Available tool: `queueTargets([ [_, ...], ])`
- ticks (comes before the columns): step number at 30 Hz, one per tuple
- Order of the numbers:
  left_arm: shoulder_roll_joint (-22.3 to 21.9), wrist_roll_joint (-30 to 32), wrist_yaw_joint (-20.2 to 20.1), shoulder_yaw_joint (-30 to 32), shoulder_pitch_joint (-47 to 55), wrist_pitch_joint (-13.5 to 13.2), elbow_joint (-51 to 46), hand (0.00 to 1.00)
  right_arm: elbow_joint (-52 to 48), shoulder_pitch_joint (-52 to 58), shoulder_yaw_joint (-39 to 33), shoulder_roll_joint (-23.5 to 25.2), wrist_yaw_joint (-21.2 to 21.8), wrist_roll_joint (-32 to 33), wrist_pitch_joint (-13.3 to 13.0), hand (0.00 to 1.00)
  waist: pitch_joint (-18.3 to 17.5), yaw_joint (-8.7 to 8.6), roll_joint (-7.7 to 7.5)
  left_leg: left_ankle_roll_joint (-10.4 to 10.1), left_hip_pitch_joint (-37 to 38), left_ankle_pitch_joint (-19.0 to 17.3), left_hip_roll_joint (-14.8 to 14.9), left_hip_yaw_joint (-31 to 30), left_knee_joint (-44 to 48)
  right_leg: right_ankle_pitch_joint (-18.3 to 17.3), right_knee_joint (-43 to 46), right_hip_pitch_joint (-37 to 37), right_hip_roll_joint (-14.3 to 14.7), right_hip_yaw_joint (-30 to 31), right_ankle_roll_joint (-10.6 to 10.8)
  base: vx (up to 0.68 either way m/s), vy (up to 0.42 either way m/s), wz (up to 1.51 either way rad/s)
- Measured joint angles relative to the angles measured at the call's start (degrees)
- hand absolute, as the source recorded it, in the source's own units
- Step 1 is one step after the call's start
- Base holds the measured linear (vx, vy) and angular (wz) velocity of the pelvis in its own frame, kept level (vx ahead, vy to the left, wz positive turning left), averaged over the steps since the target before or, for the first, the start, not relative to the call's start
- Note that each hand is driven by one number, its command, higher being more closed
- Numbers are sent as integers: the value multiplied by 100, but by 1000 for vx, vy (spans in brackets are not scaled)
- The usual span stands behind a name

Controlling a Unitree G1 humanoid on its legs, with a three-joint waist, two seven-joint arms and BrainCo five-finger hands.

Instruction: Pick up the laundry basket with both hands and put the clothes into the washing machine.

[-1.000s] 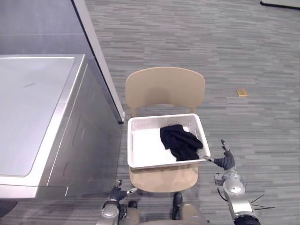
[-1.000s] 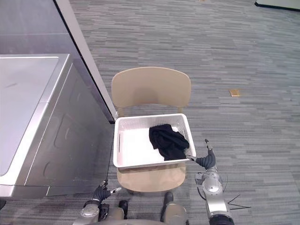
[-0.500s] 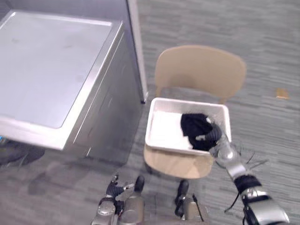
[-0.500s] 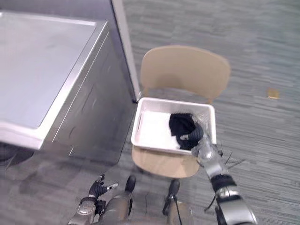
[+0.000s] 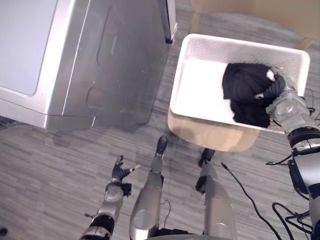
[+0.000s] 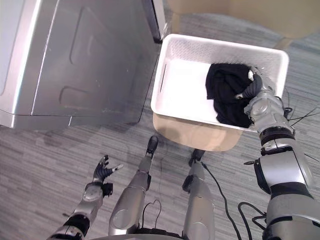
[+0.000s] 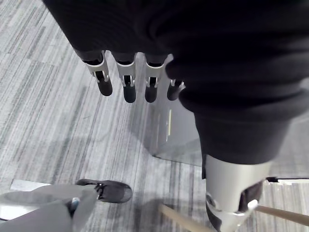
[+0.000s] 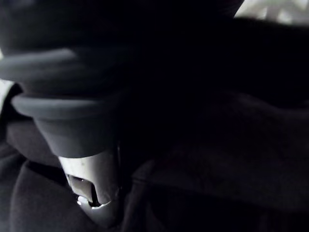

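1. Right hand (image 6: 257,95) was down inside the laundry basket (image 6: 220,42), its fingers (image 6: 246,93) curled into the black clothes (image 6: 225,95). As far as I could judge, that was a grasp on the cloth; its own wrist camera gave me little but dark fabric pressed close.
2. The basket sat on the wooden chair (image 5: 210,136), just beside the washing machine (image 5: 75,55), with the clothes heaped at the end nearer the right arm.
3. I read the step as taking the clothes straight out of the basket, not a two-handed lift — neither hand held the rim.
4. Next, in my judgement, the bundle had to come up clear of the rim without dragging the basket along, then cross to the machine, whose opening I could not make out.
5. The right arm reached forward with the wrist bent down over the near wall. The left hand (image 5: 120,172) hung low over the floor, well apart from the basket, fingers (image 7: 126,84) straight and loosely spread, holding nothing.
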Motion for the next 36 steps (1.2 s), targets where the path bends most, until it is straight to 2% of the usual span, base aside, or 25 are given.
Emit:
queueTargets([
  [1, -3, -38, 0, -6, -33, -10, -14, 0, 2, 0, 40, 3, 12, -4, 4, 0, 0, 25, -1, -3, -34, 2, -1, -7, 0, 0, 11, -37, -1, -2, 0, 54, -36, 7],
  [2, -13, -69, 3, -16, -108, -36, -30, 0, 3, 0, 141, 2, 23, 1, 8, 100, 1, 71, -1, -5, -84, 4, -5, -8, 1, -2, 20, -88, -3, 1, 2, 44, -27, 1],
  [4, -67, -118, 53, -35, -240, -50, -52, 0, -1, -10, 327, 19, 25, 9, 15, 100, 6, 144, 4, -6, -115, 3, -30, -8, 1, -64, 116, -165, -12, 30, 24, 55, -36, 1],
  [8, -117, -199, 83, -50, -266, -83, -251, 0, -134, -46, 523, 103, 25, 16, 59, 100, 9, 153, 5, -7, -60, 1, -72, -98, 1, -250, 389, -179, -96, 17, 65, 28, -20, 12],
  [13, -107, -235, 87, -52, -465, -80, -274, 0, -251, -44, 505, 341, 32, 206, 56, 100, 26, 283, -7, -7, 41, 1, -56, -139, 0, -261, 413, -75, -80, 20, 70, 1, -35, 4],
  [16, -105, -233, 84, -49, -458, -68, -391, 0, -560, 55, 250, 556, 56, 514, 65, 100, 93, 269, -19, -5, 261, -2, -61, -137, -2, -262, 395, 159, -84, 20, 72, -13, -40, 4],
  [19, -101, -231, 80, -38, -443, -32, -451, 0, -1292, 388, -344, 722, 59, 1025, 64, 100, 93, 239, -28, -2, 469, -4, -57, -122, -3, -263, 372, 379, -77, 15, 74, -15, -40, 4],
  [22, -100, -220, 75, -31, -237, 18, -449, 0, -2149, 912, -920, 1180, 32, 1821, 9, 100, 65, 115, -82, 75, 831, -114, -50, -27, -4, -291, 219, 783, -59, 51, 127, 5, -35, -5],
  [24, -100, -210, 60, -24, -32, 70, -413, 0, -2573, 1264, -1094, 1555, 43, 2405, -111, 100, -35, 53, -194, 101, 973, -200, -45, 71, -4, -273, 98, 931, -56, 131, 169, 17, -3, -21],
  [25, -104, -187, 14, -18, 146, 109, -336, 0, -2843, 1590, -1157, 1896, 59, 2846, -180, 100, -195, 29, -319, 124, 1056, -256, -34, 169, -4, -250, 11, 1007, -33, 209, 193, 62, -12, -24],
  [27, -118, -147, -70, -14, 312, 186, -181, 0, -3186, 2080, -1183, 2297, 186, 3340, -215, 100, -406, -60, -435, 132, 1199, -291, -33, 209, -2, -209, -120, 1196, 19, 219, 192, 97, -21, -12],
  [29, -152, -125, -168, 18, 536, 235, -88, 0, -3700, 2836, -1154, 2849, 398, 3891, -282, 100, -671, -59, -580, 78, 1509, -349, -28, 349, -1, -190, -240, 1498, 43, 338, 175, 143, -12, -24],
  [34, -161, -127, -169, 171, 858, 289, -21, 0, -4822, 3688, -616, 3602, 662, 4286, -329, 100, -1159, -83, -751, 136, 1942, -596, 18, 810, 40, -190, -278, 1705, 105, 776, 200, 87, 16, -46],
  [36, -164, -126, -171, 188, 853, 299, 66, 0, -5483, 4051, -629, 3805, 750, 4290, -543, 100, -1198, -263, -742, 162, 1878, -754, 21, 613, 348, -554, 313, 1633, 85, 893, 370, -16, -6, 19],
])
